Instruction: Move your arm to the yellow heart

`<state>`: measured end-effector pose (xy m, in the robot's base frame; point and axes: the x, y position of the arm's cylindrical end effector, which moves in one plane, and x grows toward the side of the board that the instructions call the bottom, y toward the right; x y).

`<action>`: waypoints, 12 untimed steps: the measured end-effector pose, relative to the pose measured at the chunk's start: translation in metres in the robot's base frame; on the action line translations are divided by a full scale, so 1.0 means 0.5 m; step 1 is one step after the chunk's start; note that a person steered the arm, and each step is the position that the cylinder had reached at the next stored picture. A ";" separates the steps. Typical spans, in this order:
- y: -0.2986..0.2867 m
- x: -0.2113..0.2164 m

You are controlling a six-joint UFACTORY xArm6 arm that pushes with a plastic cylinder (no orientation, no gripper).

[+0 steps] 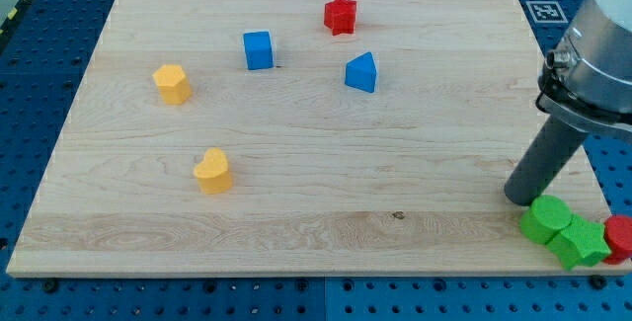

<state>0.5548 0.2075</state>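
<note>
The yellow heart point(212, 171) lies on the wooden board at the view's lower left. My tip point(521, 199) rests on the board at the view's far right, far to the right of the heart and just above the green blocks. A second yellow block, a hexagon shape point(172, 83), sits at the view's upper left.
A blue cube point(258, 49), a red star point(340, 15) and a blue wedge-like block point(361, 72) lie near the view's top centre. Two green blocks point(546, 218) point(581, 242) and a red block point(620, 238) sit at the board's lower right corner, next to my tip.
</note>
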 end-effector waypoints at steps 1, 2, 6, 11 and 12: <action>0.001 0.025; -0.005 0.016; -0.433 -0.023; -0.780 -0.111; -0.762 -0.113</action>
<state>0.4985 -0.1733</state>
